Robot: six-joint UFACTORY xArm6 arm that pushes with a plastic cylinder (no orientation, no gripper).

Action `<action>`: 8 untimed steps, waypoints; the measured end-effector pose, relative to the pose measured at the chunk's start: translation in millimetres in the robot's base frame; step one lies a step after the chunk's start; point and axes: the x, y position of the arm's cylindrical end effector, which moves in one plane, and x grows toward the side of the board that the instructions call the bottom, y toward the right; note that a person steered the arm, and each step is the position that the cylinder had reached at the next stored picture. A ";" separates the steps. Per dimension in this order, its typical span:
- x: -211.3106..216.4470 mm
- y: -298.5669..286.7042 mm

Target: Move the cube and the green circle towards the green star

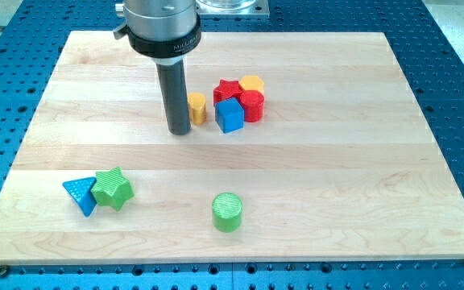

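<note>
presently: no hand on this rod. my tip (180, 130) touches the yellow block (196, 107), near blue cube (229, 115). green circle (228, 212) sits apart from green star (113, 188). you likely push cube first.

Arm enters from the view's top, left of centre. Only its last section shows: a broad round metal housing with a black collar ring below it (white lettering on the ring, too small to read). Upper joints out of frame.

From the collar a straight dark rod hangs down, upright, no tilt apparent. My tip (181, 131) sits at the rod's lower end, down at the surface of the wooden board (296, 169), in the board's upper half. Tip stands just to the view's left of the small yellow block (196, 107); contact cannot be told.
</note>
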 end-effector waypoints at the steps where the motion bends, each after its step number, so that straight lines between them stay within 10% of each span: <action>1: -22.5 12.4; 2: -29.3 95.3; 8: 196.4 132.6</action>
